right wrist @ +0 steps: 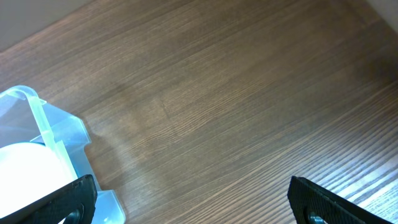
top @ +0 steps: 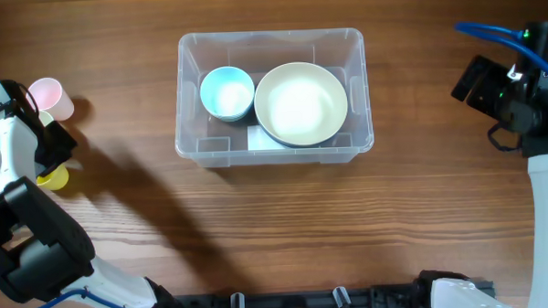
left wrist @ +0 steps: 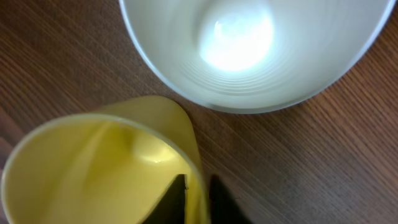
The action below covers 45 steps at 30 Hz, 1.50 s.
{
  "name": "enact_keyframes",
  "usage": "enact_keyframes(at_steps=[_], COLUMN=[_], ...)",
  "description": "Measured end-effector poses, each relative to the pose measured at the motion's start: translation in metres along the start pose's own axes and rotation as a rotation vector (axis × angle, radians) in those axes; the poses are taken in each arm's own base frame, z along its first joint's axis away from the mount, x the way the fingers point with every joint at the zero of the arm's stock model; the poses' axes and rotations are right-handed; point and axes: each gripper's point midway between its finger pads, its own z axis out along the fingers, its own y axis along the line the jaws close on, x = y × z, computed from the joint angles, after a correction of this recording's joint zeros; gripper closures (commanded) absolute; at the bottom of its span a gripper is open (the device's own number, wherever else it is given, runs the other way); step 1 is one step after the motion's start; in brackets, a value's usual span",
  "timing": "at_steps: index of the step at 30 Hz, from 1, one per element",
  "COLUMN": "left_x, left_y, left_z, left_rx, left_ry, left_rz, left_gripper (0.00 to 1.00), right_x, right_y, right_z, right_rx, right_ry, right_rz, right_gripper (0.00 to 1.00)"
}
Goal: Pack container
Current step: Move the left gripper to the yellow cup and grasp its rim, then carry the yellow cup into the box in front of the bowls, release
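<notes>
The clear container [top: 190, 146] stands at the middle back of the table. It holds a light blue bowl [top: 226, 92] and a large cream bowl [top: 301, 104]; a white label [top: 266, 138] shows on its floor. My left gripper [left wrist: 198, 200] is at the far left, its fingers either side of the wall of a yellow cup [left wrist: 93, 174], shut on it. The yellow cup [top: 55, 177] peeks out under the arm in the overhead view. My right gripper [right wrist: 196, 205] is open and empty, to the right of the container's corner [right wrist: 59, 134].
A pale cup [left wrist: 249, 50] stands right beside the yellow cup. A pink cup [top: 50, 98] stands at the far left edge next to the left arm. Bare wooden table lies between the container and the right arm [top: 519, 109].
</notes>
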Motion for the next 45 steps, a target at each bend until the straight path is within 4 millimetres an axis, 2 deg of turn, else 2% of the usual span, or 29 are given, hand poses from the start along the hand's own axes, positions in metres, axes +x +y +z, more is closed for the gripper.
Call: enact_keyframes(at_steps=[11, 15, 17, 20, 23, 26, 31, 36, 41, 45], left_x=[0.006, 0.002, -0.003, -0.009, -0.008, 0.001, 0.042, 0.093, 0.154, 0.187], left_y=[0.002, -0.001, -0.006, -0.020, -0.041, -0.068, -0.136, -0.199, -0.246, -0.262], left_z=[-0.003, -0.020, -0.039, -0.078, -0.126, -0.170, -0.240, -0.289, -0.316, -0.316], left_rx=[-0.005, 0.007, 0.022, 0.059, 0.117, 0.194, 0.413, 0.612, 0.750, 0.769], left_ry=[0.023, -0.021, -0.072, -0.175, -0.299, -0.401, -0.533, -0.605, -0.613, -0.586], left_rz=[0.005, 0.009, 0.019, 0.047, 0.095, 0.162, 0.346, 0.535, 0.735, 0.861], left_gripper=[0.96, 0.96, 0.96, 0.96, 0.96, 0.96, 0.96, 0.96, 0.96, 0.96], right_x=[0.000, 0.000, 0.000, 0.000, 0.000, 0.000, 0.000, 0.000, 0.000, 0.000], right_y=[0.000, 0.000, 0.000, 0.000, 0.000, 0.000, 0.000, 0.000, 0.000, 0.000], right_z=[0.000, 0.000, 0.000, 0.000, 0.000, 0.000, 0.000, 0.000, 0.000, 0.000], right_rx=[0.000, 0.000, 0.000, 0.000, 0.000, 0.000, 0.000, 0.000, 0.000, 0.000], right_ry=[0.000, 0.000, 0.000, 0.000, 0.000, 0.000, 0.000, 0.000, 0.000, 0.000], right_rz=[0.000, 0.000, 0.000, 0.000, 0.000, 0.000, 0.000, 0.000, 0.000, 0.000], right_gripper=[0.00, 0.00, 0.00, 0.00, 0.00, 0.00, 0.00, 0.00, 0.00, 0.00])
